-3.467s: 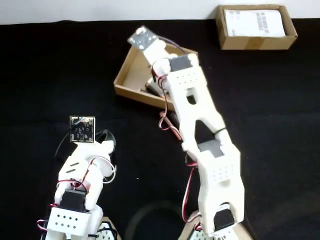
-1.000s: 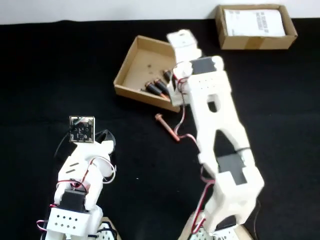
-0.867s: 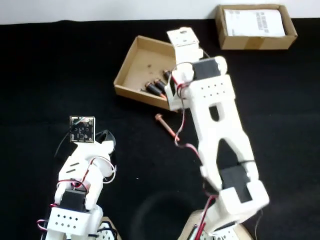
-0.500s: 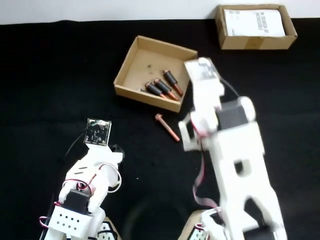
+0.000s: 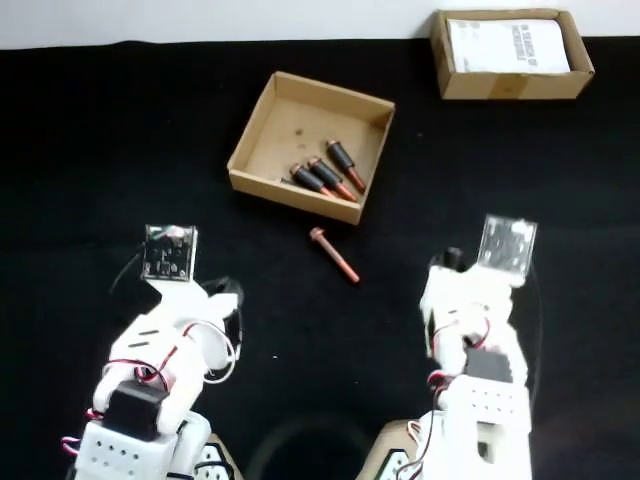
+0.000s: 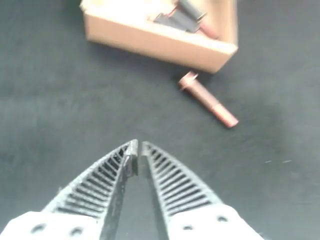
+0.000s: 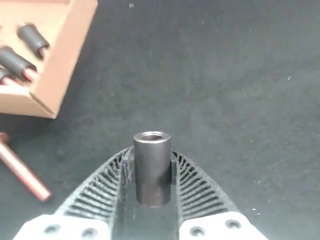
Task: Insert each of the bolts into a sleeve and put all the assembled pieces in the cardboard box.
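A loose copper bolt (image 5: 333, 254) (image 6: 207, 100) (image 7: 22, 172) lies on the black table just in front of the open cardboard box (image 5: 262, 128) (image 6: 150, 42) (image 7: 60, 60). Three assembled bolt-and-sleeve pieces (image 5: 325, 177) (image 7: 20, 55) rest against the box's near wall. My right gripper (image 7: 151, 165) is shut on a dark metal sleeve (image 7: 151, 167), held upright with its bore showing. In the high view the right gripper (image 5: 452, 262) sits at the near right, well right of the bolt. My left gripper (image 6: 137, 150) (image 5: 228, 292) is shut and empty, near left of the bolt.
A second cardboard box (image 5: 452, 80) holding a printed paper sheet stands at the far right corner. The black table mat (image 5: 120, 140) spreads around the boxes. Both arm bases are at the near edge.
The right arm has drawn back from over the cardboard box to the near right side. The left arm's wrist swayed right, then back. The loose bolt has stayed put.
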`<control>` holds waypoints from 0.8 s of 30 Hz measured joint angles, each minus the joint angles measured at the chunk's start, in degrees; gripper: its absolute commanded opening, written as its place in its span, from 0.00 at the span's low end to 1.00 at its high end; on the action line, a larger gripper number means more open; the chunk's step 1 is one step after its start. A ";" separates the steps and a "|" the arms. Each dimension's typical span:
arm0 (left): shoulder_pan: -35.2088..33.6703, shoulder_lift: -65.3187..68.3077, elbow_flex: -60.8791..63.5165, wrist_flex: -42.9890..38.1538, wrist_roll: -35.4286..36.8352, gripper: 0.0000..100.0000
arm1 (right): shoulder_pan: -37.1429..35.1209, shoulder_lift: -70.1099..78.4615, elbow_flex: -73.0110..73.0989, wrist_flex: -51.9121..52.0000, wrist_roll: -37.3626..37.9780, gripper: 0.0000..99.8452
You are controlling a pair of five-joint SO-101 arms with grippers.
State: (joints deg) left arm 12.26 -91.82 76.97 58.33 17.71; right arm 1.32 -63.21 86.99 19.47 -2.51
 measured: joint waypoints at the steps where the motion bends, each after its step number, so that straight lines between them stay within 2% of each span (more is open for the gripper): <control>1: 0.26 2.99 -2.55 0.00 0.35 0.12 | 0.09 0.00 1.85 -2.11 0.00 0.01; 7: 2.11 31.12 -21.71 2.11 6.15 0.12 | 0.53 -0.44 7.65 -9.58 -0.53 0.01; 12: 7.65 54.59 -40.79 10.55 15.47 0.12 | 3.25 -0.79 8.35 -14.24 -6.51 0.01; 16: 10.64 68.48 -52.13 14.59 20.13 0.12 | 7.03 -0.88 8.35 -14.59 -8.97 0.01; 24: 10.81 91.96 -69.54 14.95 26.11 0.12 | 9.14 -0.88 8.35 -14.59 -9.32 0.01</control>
State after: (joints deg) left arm 23.08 0.13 7.43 73.27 43.82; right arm 10.46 -64.09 95.34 4.88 -11.82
